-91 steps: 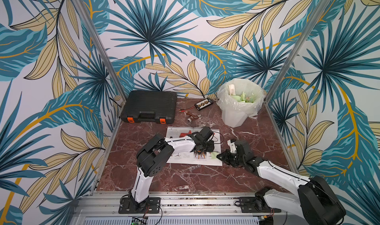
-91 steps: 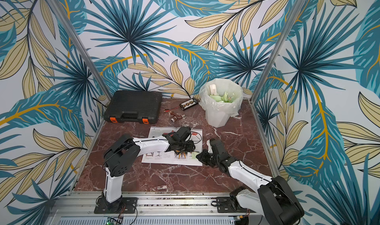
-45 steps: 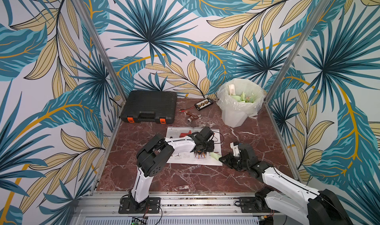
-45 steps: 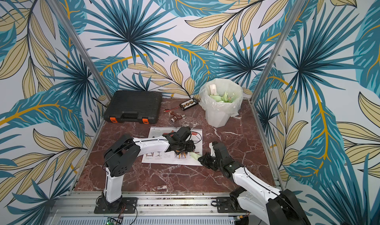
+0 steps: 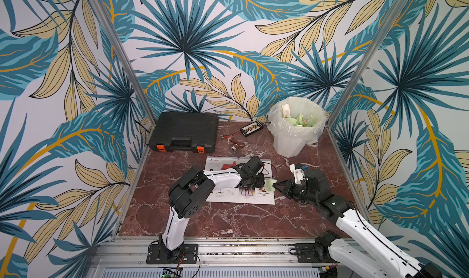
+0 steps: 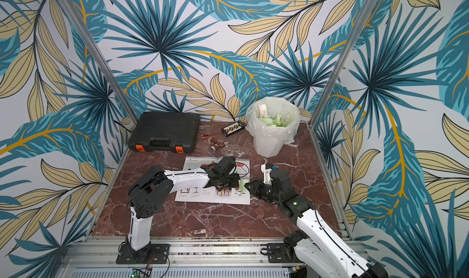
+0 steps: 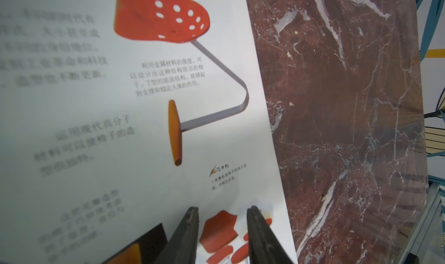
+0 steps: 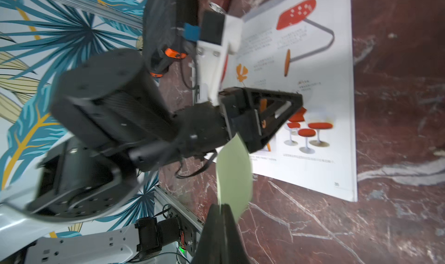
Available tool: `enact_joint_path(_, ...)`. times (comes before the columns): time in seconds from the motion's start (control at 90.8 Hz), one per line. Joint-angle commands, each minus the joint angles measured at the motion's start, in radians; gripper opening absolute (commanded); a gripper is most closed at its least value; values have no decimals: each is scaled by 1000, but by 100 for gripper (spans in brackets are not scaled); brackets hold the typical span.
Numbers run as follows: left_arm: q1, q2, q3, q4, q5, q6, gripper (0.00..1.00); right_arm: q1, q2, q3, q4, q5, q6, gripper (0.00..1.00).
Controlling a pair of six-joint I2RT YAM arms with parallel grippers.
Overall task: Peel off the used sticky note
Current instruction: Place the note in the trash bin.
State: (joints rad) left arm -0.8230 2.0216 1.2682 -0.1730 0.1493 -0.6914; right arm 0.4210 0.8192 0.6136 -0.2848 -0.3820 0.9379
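The right gripper (image 5: 275, 185) pinches the pale green paper sticky note (image 5: 269, 183) over the open white magazine (image 5: 228, 195), pinned by the left gripper (image 7: 222, 209), jaws parted and empty.

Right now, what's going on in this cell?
The right gripper is shut on a pale green sticky note, holding it up off the open book. The left gripper, jaws apart, has its tips down on the page, apparently pinning the book. The note's far end is free. A bin holding similar notes stands at the back.
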Motion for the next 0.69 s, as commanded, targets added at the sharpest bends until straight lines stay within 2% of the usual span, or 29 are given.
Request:
enact_joint_path(0.0, 4, 18, -15, -71, -27, 23, 40, -22, -13, 105, -118, 0, -59, 0)
enact_joint_path(0.275, 3, 4, -15, -72, -12, 33, 41, -131, 83, 440, -248, -13, -169, 0)
enact_joint_path(0.683, -9, -35, 0, -102, -5, 59, 45, -370, 476, 977, -320, 3, -269, 0)
